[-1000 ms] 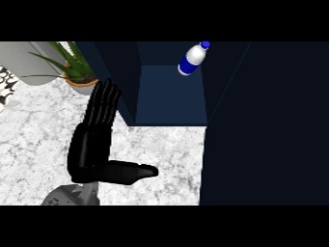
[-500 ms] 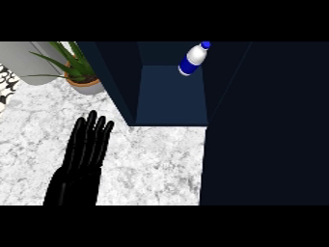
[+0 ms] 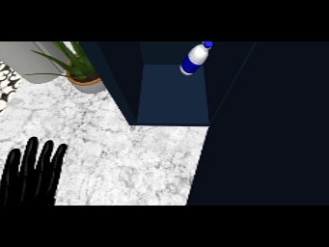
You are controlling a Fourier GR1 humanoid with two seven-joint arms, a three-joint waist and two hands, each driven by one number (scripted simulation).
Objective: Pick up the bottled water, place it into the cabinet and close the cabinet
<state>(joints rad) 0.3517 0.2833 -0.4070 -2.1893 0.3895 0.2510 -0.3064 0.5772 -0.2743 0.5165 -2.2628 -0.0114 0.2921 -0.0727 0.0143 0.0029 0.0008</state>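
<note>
In the upper centre of the frame, the white plastic water bottle [image 3: 194, 60] with blue label and cap was inside the open dark blue cabinet [image 3: 172, 96]. At lower left, 1 black left hand [image 3: 28, 178] showed over the white marble counter [image 3: 124, 154], fingers straight and slightly spread.

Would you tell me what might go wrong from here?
The cabinet is not yet closed, and the left robot hand lies open at the lower left of the counter, away from it. Reaching up, it might brush the potted plant beside the cabinet's left wall.
</note>
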